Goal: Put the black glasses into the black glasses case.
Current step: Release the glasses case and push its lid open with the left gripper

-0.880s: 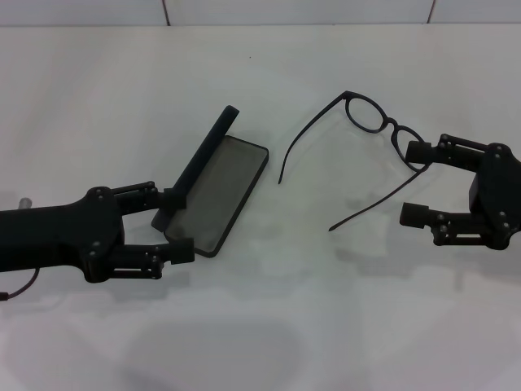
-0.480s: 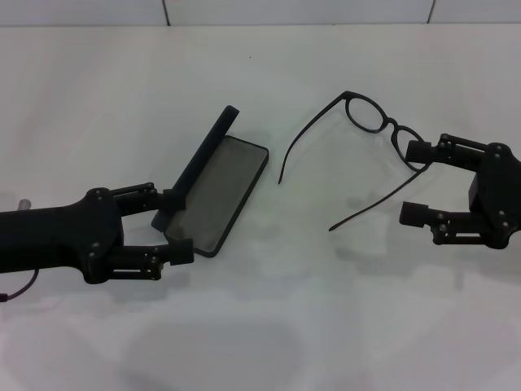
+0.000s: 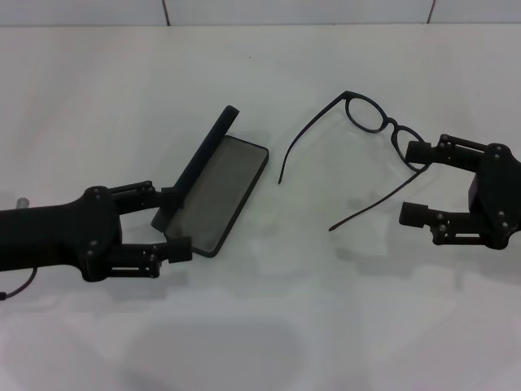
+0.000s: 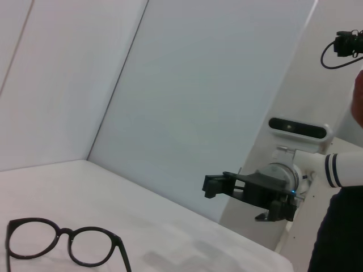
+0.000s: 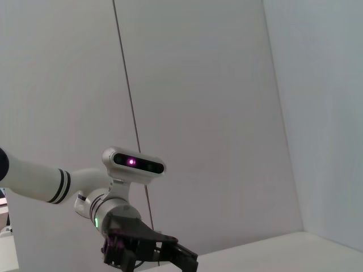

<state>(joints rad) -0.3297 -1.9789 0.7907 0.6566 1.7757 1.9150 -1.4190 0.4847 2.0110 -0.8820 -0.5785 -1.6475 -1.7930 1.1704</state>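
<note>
The white table (image 3: 269,326) takes up basically everything, with both arms reaching in from the sides. The left gripper (image 3: 172,222) hovers well above the near end of the black glasses case (image 3: 213,191), fingers spread wide over that end without obviously clamping it. It's too high up to be steadying the case. The case lies open on the table, lid propped up along its left edge, grey lining facing up and nothing inside.

The right gripper (image 3: 413,182) is also spread, hovering well above the table and only overlapping the right lens in the view, probably lining up a pinch. The black glasses (image 3: 370,122) rest unfolded on the table, just right of the case, not lifted.
</note>
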